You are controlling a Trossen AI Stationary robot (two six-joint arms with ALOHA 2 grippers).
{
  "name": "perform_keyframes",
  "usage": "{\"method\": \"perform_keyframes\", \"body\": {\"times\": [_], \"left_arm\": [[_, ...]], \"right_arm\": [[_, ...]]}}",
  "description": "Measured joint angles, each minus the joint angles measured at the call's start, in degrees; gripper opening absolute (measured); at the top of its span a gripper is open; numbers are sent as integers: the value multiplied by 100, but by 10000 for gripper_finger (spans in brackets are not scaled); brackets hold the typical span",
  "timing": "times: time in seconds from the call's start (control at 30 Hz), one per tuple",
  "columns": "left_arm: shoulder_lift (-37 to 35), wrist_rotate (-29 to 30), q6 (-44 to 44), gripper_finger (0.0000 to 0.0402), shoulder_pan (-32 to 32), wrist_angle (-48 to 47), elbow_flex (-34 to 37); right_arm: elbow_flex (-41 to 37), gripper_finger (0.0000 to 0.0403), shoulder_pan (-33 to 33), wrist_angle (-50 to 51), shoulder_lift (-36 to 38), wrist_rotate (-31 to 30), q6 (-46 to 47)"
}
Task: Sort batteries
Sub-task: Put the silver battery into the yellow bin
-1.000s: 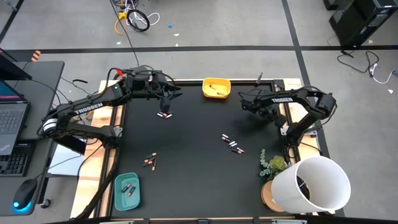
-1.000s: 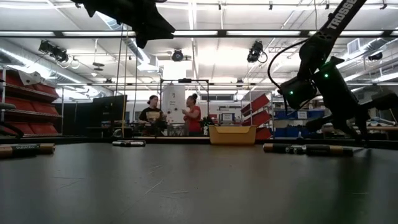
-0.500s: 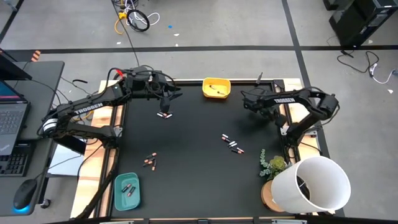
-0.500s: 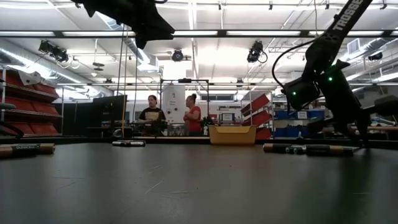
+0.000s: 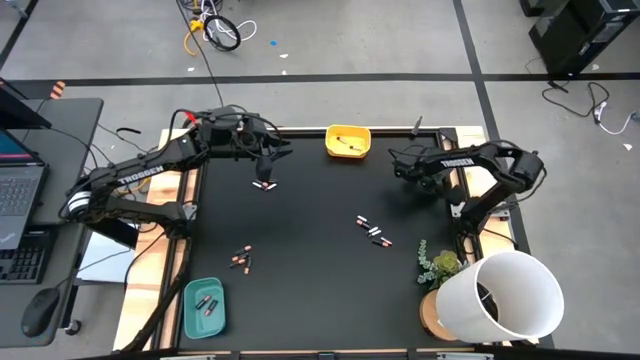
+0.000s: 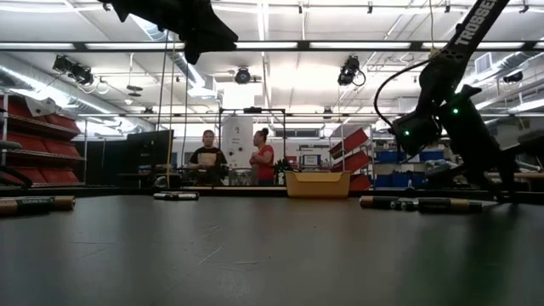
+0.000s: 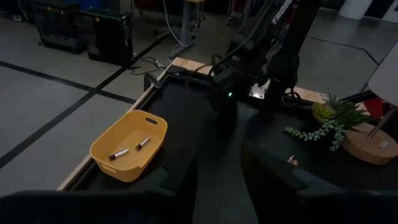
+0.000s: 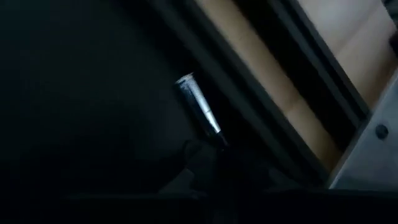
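Loose batteries lie on the black mat: two [image 5: 263, 185] at the far left, three at the near left, and several [image 5: 372, 231] right of centre. My left gripper [image 5: 268, 160] hangs open high above the far-left batteries; nothing shows between its fingers [image 7: 214, 180]. My right gripper [image 5: 398, 172] is at the far right of the mat, tipped downward and shut on a silvery battery [image 8: 198, 111]. The yellow tray [image 5: 333, 133] and the teal tray [image 5: 190, 292] each hold two batteries. My right gripper holds the silvery battery by one end [image 8: 214, 138], pinched between its dark fingertips. The rest of the battery sticks out beyond them, in line with the fingers. The fingers slant down toward the mat near its right border. Whether the battery's free end touches the mat I cannot tell.
A white lamp shade [image 5: 503, 296] and a small green plant [image 5: 437, 265] stand at the near right corner. The mat's raised wooden border [image 8: 280, 93] runs close by my right gripper. People stand in the room far behind the table [image 6: 234, 157].
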State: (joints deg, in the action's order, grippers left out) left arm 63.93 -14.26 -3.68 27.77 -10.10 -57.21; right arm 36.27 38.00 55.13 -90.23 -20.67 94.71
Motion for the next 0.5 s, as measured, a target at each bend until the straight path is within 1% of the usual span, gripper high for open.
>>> {"method": "perform_keyframes", "body": {"times": [0.1,0.2,0.3,0.37,0.43,0.5], "left_arm": [[-27,-36,11,135,0,-21,0],[-30,-40,20,135,0,-10,0],[-29,-38,24,135,0,10,0],[-29,-40,27,135,0,59,0],[-29,-40,32,135,0,97,0],[-31,-40,36,135,0,189,0]], "right_arm": [[101,39,142,-174,23,84,-577],[184,36,95,-188,10,117,-1086],[367,33,-77,-617,14,150,-1341],[534,32,-225,-861,12,296,-1642],[772,33,-417,-1107,2,568,-2019],[1040,34,-600,-1087,2,674,-2167]]}}
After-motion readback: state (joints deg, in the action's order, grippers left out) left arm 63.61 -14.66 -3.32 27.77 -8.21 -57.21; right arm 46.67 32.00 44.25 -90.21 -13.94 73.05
